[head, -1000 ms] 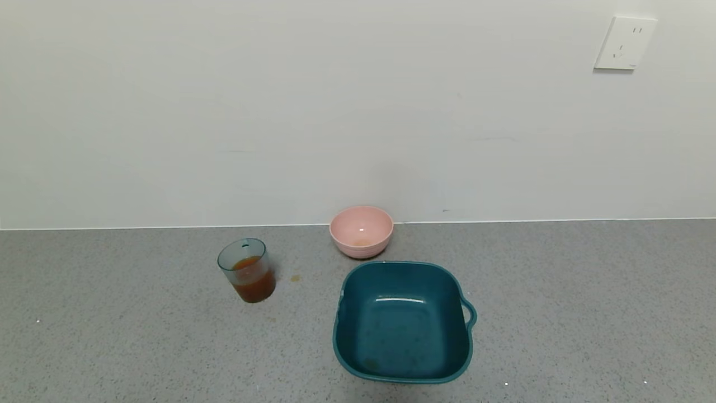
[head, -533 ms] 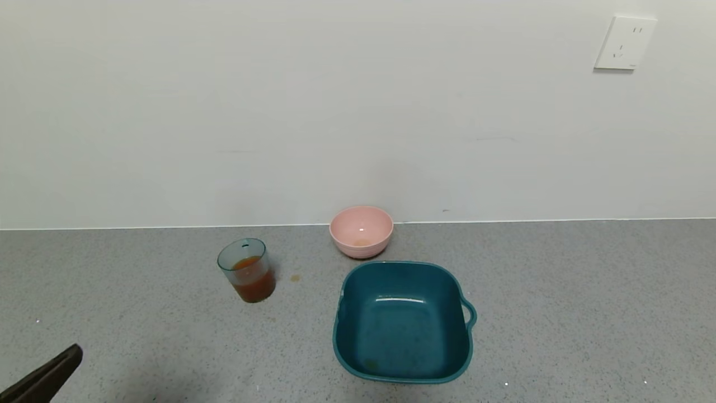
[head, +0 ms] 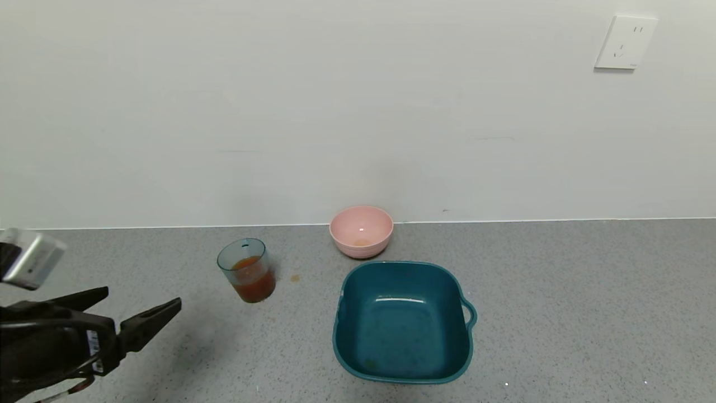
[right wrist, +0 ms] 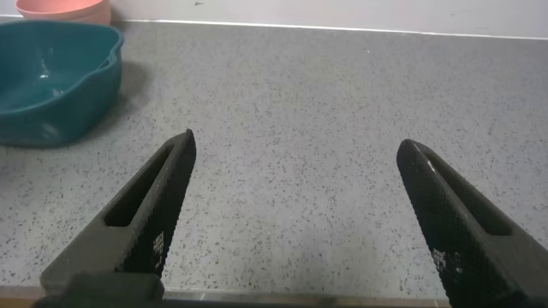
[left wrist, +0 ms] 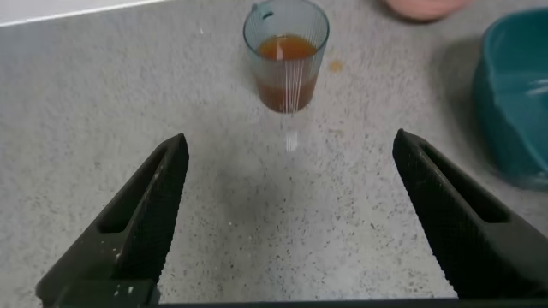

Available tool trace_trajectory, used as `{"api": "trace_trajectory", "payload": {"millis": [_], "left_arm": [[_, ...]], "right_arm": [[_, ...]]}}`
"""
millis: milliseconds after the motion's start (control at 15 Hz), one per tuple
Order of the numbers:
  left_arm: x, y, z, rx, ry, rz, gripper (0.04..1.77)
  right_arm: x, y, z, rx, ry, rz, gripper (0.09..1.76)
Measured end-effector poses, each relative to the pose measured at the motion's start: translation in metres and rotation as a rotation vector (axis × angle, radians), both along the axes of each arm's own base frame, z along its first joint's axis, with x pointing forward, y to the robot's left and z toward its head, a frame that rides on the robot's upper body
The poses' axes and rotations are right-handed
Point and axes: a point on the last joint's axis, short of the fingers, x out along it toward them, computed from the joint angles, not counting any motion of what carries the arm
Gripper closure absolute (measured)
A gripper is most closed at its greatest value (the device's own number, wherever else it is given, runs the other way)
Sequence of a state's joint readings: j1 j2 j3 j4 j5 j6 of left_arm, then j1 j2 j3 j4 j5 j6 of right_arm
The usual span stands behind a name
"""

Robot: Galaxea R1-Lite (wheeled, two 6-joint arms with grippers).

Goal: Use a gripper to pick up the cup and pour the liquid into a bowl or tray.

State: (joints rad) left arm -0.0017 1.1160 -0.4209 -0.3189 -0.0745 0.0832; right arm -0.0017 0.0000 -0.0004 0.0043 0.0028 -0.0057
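The pale blue-green ribbed cup point(head: 246, 270) stands upright on the grey counter, about half full of orange-red liquid point(head: 253, 282). It also shows in the left wrist view point(left wrist: 285, 54). The pink bowl point(head: 361, 231) sits by the wall, right of the cup, with a trace of orange at its bottom. My left gripper point(head: 142, 299) is open and empty at the lower left, its tips short of the cup and pointing toward it. In the left wrist view the left gripper point(left wrist: 289, 145) has the cup straight ahead of its gap. My right gripper point(right wrist: 295, 145) is open over bare counter, out of the head view.
A dark teal square basin point(head: 404, 322) with a handle sits in front of the pink bowl; it also shows in the right wrist view point(right wrist: 51, 81). A small orange spot point(head: 295, 277) lies on the counter right of the cup. The wall runs close behind.
My left gripper has come into the head view from the lower left and moved right and forward toward the cup. The cup, bowl and basin have not moved.
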Motion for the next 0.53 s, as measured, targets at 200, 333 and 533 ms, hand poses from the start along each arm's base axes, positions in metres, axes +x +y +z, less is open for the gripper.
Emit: {"api": "trace_trajectory", "payload": {"millis": [200, 333, 533], "left_arm": [[0.026, 0.000, -0.025, 0.030, 0.059, -0.012, 0.09], [0.037, 0.000, -0.040, 0.039, 0.106, -0.017, 0.09], [0.050, -0.002, -0.055, 0.040, 0.142, -0.043, 0.09]], "right_arm": [[0.000, 0.000, 0.000, 0.000, 0.001, 0.000, 0.14], [0.000, 0.000, 0.000, 0.000, 0.002, 0.000, 0.14], [0.000, 0.000, 0.000, 0.001, 0.003, 0.000, 0.14]]}}
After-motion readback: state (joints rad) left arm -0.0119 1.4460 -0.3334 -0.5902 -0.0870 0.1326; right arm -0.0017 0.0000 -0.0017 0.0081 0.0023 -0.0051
